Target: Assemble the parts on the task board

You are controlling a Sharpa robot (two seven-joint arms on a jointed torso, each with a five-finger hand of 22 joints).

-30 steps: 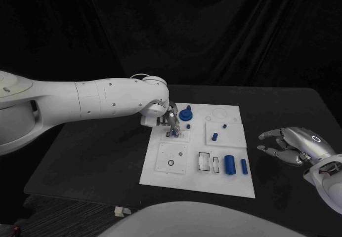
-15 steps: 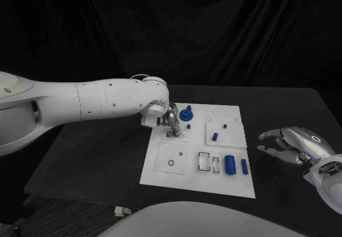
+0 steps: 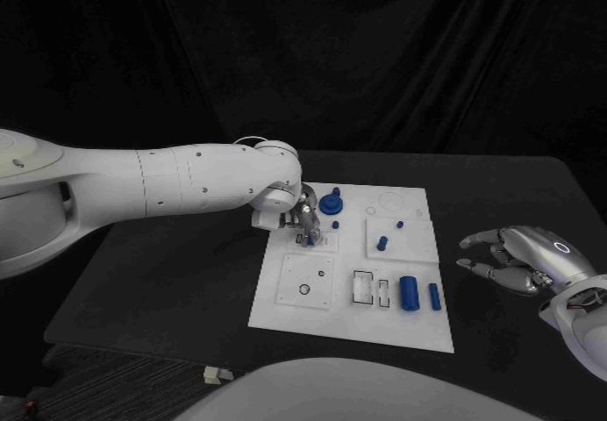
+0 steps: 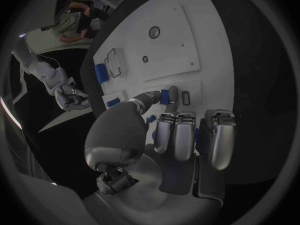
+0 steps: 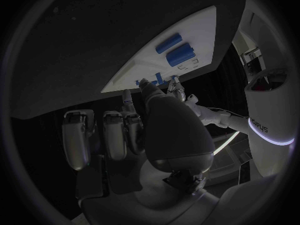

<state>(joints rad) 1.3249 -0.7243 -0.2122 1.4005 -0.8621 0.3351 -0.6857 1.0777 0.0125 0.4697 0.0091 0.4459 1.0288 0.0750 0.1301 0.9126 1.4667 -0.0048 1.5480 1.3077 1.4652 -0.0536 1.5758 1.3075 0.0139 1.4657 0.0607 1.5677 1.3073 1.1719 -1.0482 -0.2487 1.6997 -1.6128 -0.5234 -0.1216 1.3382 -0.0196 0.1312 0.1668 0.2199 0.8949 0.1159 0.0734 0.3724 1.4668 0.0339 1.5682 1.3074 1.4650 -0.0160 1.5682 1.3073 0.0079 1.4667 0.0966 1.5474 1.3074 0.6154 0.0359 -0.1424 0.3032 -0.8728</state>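
Hovering over the task board (image 3: 380, 298), the left hand (image 3: 301, 215) works beside the round blue part (image 3: 330, 203); the right hand (image 3: 521, 257) waits well apart, empty, fingers loosely curled. Left wrist view: fingertips (image 4: 172, 92) pinch a small blue part (image 4: 164, 96).

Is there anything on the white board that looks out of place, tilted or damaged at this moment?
Nothing stands out. The task board lies flat on the table, with two blue cylinders lying side by side near its right edge. The left hand pinches a small blue part over the board. The right hand hangs beside the board, holding nothing.
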